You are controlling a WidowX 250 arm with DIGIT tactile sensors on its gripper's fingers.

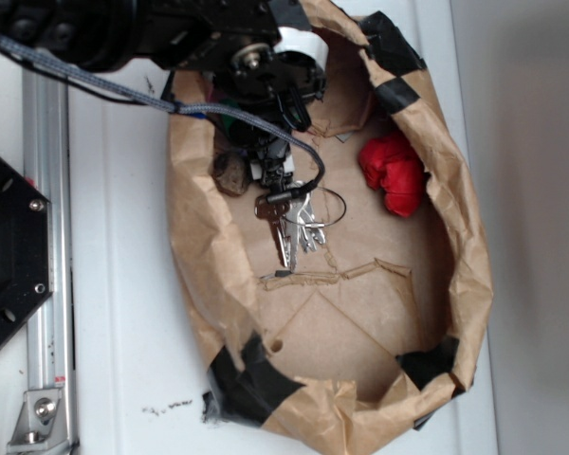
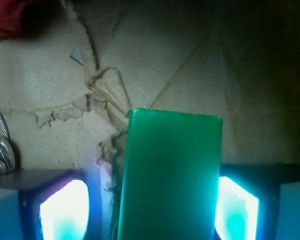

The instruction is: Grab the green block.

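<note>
In the wrist view the green block (image 2: 170,175), a flat smooth slab, lies on the brown paper between my fingers. My gripper (image 2: 150,210) is open around it. The right pad (image 2: 237,212) sits against the block's right edge. A strip of paper still shows between the left pad (image 2: 65,212) and the block's left edge. In the exterior view my gripper (image 1: 270,166) reaches down into the paper bag at its upper left, and the arm hides the block there.
The torn-open paper bag (image 1: 204,284) has raised crumpled walls with black tape. A bunch of keys (image 1: 289,223) on a wire ring lies just below the gripper. A brown stone-like chunk (image 1: 232,173) is at its left. A red wrinkly lump (image 1: 394,173) sits to the right.
</note>
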